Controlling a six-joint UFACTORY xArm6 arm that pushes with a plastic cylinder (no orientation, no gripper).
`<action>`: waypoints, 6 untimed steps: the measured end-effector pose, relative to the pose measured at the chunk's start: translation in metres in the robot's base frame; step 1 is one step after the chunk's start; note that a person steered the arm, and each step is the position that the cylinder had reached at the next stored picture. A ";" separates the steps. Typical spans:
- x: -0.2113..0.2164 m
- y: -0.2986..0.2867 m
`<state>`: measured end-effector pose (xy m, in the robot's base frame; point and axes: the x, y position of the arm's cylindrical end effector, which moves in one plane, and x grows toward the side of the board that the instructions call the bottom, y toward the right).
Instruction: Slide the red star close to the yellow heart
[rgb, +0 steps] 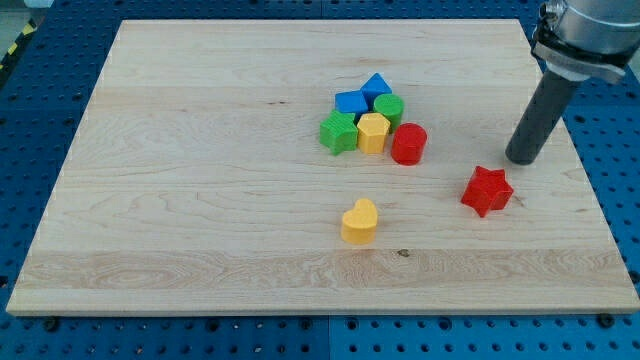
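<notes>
The red star (487, 190) lies on the wooden board at the view's right. The yellow heart (359, 221) lies lower and to the left of it, well apart from it. My tip (521, 160) rests on the board just above and to the right of the red star, a small gap away from it.
A cluster sits above the heart near the board's middle: a blue block (352, 101), a blue block (377, 87), a green cylinder (389, 108), a green star (339, 132), a yellow hexagon block (373, 133) and a red cylinder (408, 144). The board's right edge (590, 200) is near the star.
</notes>
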<state>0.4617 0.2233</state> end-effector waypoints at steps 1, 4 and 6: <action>0.023 -0.014; 0.045 -0.052; 0.064 -0.049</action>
<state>0.5258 0.1744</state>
